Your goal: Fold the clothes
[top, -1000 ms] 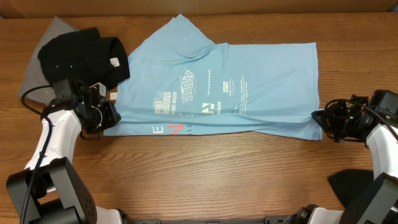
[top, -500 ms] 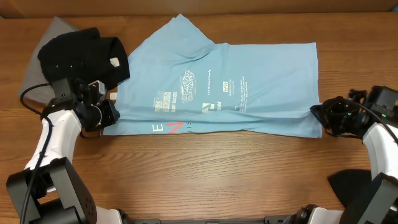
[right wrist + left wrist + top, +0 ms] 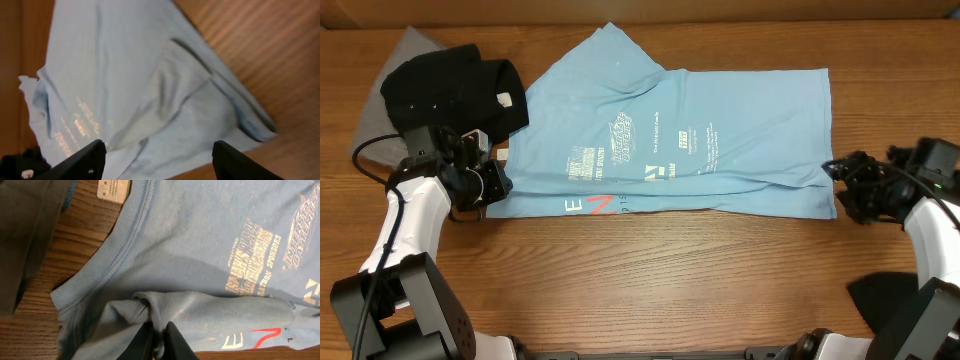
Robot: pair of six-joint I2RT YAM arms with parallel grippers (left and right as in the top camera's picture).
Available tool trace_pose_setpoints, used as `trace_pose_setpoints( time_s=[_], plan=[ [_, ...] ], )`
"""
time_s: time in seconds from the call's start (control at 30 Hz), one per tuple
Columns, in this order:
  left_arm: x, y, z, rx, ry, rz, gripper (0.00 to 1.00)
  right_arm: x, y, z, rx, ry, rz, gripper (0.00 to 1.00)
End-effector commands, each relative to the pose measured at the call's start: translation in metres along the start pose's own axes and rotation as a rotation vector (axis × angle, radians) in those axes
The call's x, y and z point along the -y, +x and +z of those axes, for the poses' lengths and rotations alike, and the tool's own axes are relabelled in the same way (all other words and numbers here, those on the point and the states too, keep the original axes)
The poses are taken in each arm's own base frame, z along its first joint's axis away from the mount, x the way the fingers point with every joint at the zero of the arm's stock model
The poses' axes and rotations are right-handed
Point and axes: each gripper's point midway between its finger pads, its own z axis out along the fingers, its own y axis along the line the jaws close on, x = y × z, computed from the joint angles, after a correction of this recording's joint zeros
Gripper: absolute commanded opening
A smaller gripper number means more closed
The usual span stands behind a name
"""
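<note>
The large T-shirt [image 3: 720,110] lies spread across the middle of the table [image 3: 670,290]. Just beside its left edge, toward the back left corner, a bunched T-shirt [image 3: 445,85] sits on a flat T-shirt [image 3: 395,60]. The left gripper [image 3: 492,188] is at the large T-shirt's front left edge, and the right gripper [image 3: 840,185] is at its front right corner.

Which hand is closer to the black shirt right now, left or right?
Left. The left hand sits just below the black shirt, pinching an edge of the blue shirt. The right hand is open at that shirt's opposite end.
</note>
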Motion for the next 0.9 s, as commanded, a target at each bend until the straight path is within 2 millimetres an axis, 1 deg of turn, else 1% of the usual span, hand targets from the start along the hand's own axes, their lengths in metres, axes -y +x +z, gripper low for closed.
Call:
trace_pose_setpoints(
  time_s=[0.0,0.07,0.13,0.2,0.23,0.27,0.33,0.47,0.6,0.7,0.77,0.8,0.83,0.87],
  plan=[
    [0.002,-0.010,-0.005,0.026,-0.005,0.024,0.12,0.017,-0.012,-0.014,0.053,0.081,0.033,0.69],
    [0.002,-0.010,-0.005,0.026,-0.005,0.024,0.13,0.036,-0.008,-0.016,0.050,0.179,0.056,0.63],
    [0.002,-0.010,-0.005,0.026,-0.005,0.024,0.13,0.050,-0.004,-0.015,0.054,0.248,0.065,0.61],
    [0.002,-0.010,-0.005,0.027,-0.005,0.025,0.14,0.055,-0.001,-0.011,0.052,0.251,0.073,0.55],
    [0.002,-0.010,-0.005,0.028,-0.005,0.025,0.14,0.058,-0.001,-0.006,0.053,0.253,0.072,0.49],
    [0.002,-0.011,-0.005,0.029,-0.005,0.026,0.14,0.060,-0.001,-0.003,0.050,0.255,0.074,0.46],
    [0.002,-0.011,-0.005,0.030,-0.005,0.026,0.15,0.062,0.000,0.004,0.031,0.250,0.075,0.44],
    [0.002,-0.011,-0.005,0.030,-0.005,0.026,0.15,0.050,0.010,0.025,-0.040,0.193,-0.003,0.37],
    [0.002,-0.011,-0.005,0.030,-0.005,0.026,0.15,0.047,0.022,0.040,-0.094,0.208,-0.047,0.33],
    [0.002,-0.011,-0.005,0.029,-0.005,0.025,0.18,0.051,0.030,0.042,-0.122,0.232,-0.056,0.26],
    [0.002,-0.010,-0.005,0.027,-0.005,0.025,0.18,0.056,0.031,0.041,-0.123,0.261,-0.051,0.18],
    [0.002,-0.010,-0.005,0.026,-0.005,0.025,0.18,0.061,0.030,0.039,-0.119,0.287,-0.049,0.16],
    [0.002,-0.010,-0.005,0.026,-0.005,0.025,0.19,0.066,0.029,0.038,-0.112,0.312,-0.047,0.15],
    [0.002,-0.010,-0.005,0.026,-0.005,0.025,0.19,0.070,0.027,0.036,-0.102,0.334,-0.038,0.19]
  ],
)
